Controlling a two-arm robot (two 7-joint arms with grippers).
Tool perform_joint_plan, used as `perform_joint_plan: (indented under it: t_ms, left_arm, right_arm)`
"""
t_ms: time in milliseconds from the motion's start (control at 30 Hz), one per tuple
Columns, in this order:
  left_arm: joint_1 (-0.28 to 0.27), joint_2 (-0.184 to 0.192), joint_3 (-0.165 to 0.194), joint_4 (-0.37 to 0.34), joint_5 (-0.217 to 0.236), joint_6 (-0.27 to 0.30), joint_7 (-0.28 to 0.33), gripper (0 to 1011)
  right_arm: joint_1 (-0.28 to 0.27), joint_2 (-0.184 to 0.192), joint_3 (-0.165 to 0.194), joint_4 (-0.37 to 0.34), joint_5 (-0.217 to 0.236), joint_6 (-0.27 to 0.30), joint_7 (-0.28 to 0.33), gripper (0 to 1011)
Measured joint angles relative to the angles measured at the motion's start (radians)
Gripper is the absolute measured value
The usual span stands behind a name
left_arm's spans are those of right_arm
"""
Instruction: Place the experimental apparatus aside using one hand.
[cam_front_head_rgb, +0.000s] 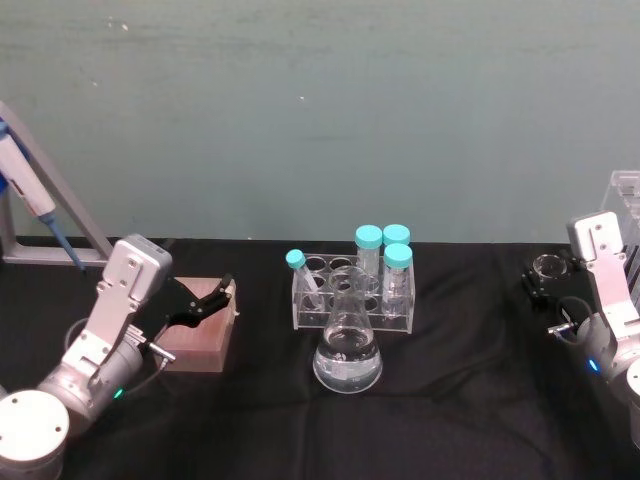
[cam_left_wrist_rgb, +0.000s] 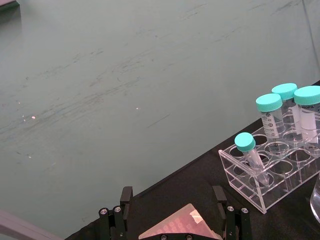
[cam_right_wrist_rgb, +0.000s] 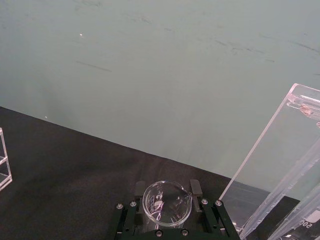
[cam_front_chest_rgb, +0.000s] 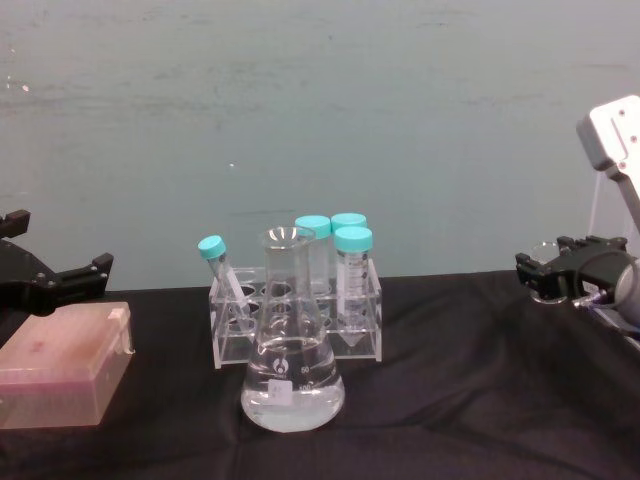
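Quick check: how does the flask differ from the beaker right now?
The conical flask is larger and narrow-necked, with clear liquid inside; the small beaker is short and wide-mouthed. The flask stands free on the table; the beaker is gripped in the right hand. Both are clear glass.

One conical flask (cam_front_head_rgb: 348, 365), one small beaker (cam_front_head_rgb: 548, 266), one acrylic stand (cam_front_head_rgb: 626, 195), one tube rack (cam_front_head_rgb: 304, 318) — four teal-capped tubes (cam_front_head_rgb: 369, 240) — one pink box (cam_front_head_rgb: 200, 345)
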Motion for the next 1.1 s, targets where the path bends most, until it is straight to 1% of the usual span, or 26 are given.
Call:
perform_joint_plan:
  t_ms: [533, 1100]
  left_arm:
    - [0.000, 0.000, 0.000, 0.000, 0.000, 0.000, 0.000, 1000]
    - [0.000, 0.000, 0.000, 0.000, 0.000, 0.000, 0.000, 1000]
  right_arm:
    - [0.027, -0.013, 0.024, 0.051, -0.032, 0.001, -0.014, 533]
    - [0.022, -0.014, 0.045, 0.055, -0.043, 0.008, -0.012, 531]
